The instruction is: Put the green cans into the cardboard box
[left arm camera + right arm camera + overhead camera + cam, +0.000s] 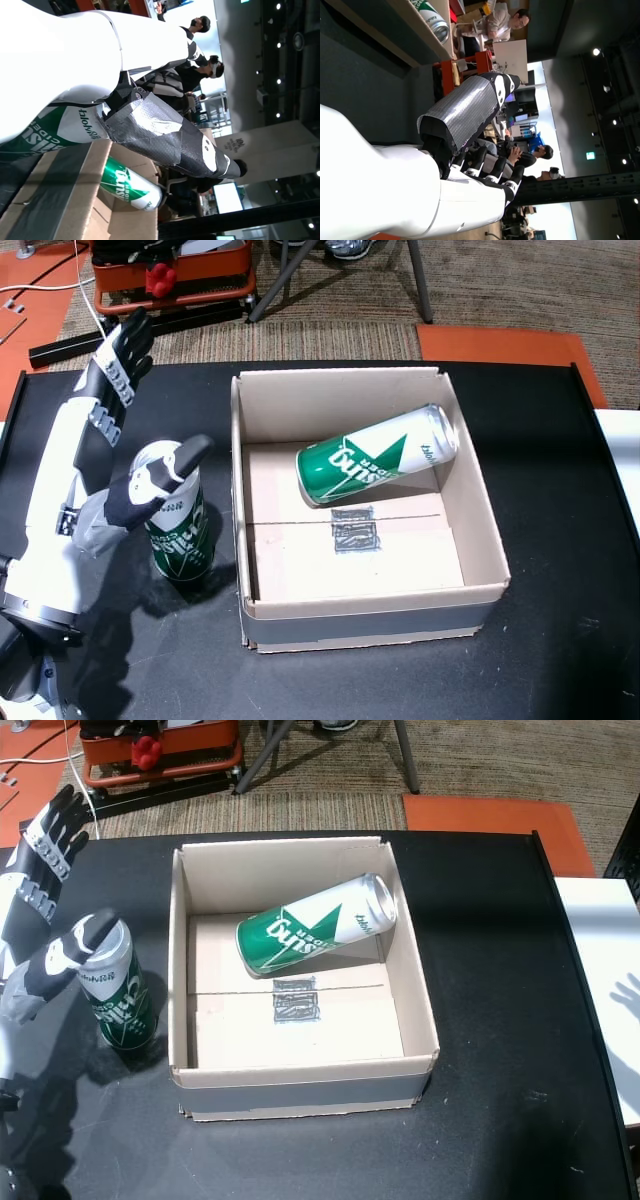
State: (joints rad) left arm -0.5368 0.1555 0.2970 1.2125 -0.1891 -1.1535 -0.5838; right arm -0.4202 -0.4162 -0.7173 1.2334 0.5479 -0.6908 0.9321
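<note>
One green can (180,530) (118,995) stands upright on the black table, just left of the cardboard box (480,540) (415,990). My left hand (110,440) (40,920) is open beside it: the thumb lies over the can's top and the fingers point up and away. A second green can (375,455) (315,925) lies on its side inside the box, toward the back. The left wrist view shows the thumb (165,135), the near can (30,130) and the boxed can (130,182). My right hand (470,150) appears only in its wrist view and holds nothing.
An orange crate (170,270) and tripod legs (415,280) stand on the carpet beyond the table's far edge. A white surface (620,460) borders the table (550,440) on the right. Several people (200,75) sit in the room behind.
</note>
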